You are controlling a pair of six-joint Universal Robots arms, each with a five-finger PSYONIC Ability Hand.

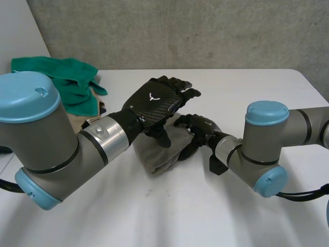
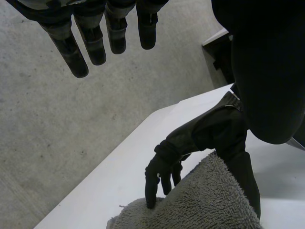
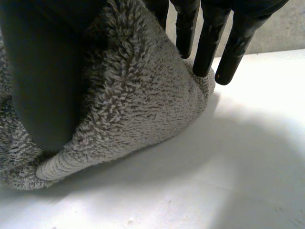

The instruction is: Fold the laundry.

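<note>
A grey towel (image 1: 164,152) lies bunched in the middle of the white table (image 1: 247,92). My right hand (image 1: 200,126) is on the towel's right edge. In the right wrist view its thumb (image 3: 43,71) presses one side of a raised fold of the towel (image 3: 138,95) and its straight fingers (image 3: 209,43) stand on the other side, pinching it. My left hand (image 1: 157,103) hovers above the towel with straight fingers (image 2: 90,43), holding nothing. The left wrist view shows the right hand (image 2: 209,133) with its fingertips on the towel (image 2: 209,200).
A green cloth (image 1: 67,77) lies heaped at the table's back left, over something tan (image 1: 90,105). The table's far edge meets a concrete wall. Bare table surface stretches to the right and in front of the towel.
</note>
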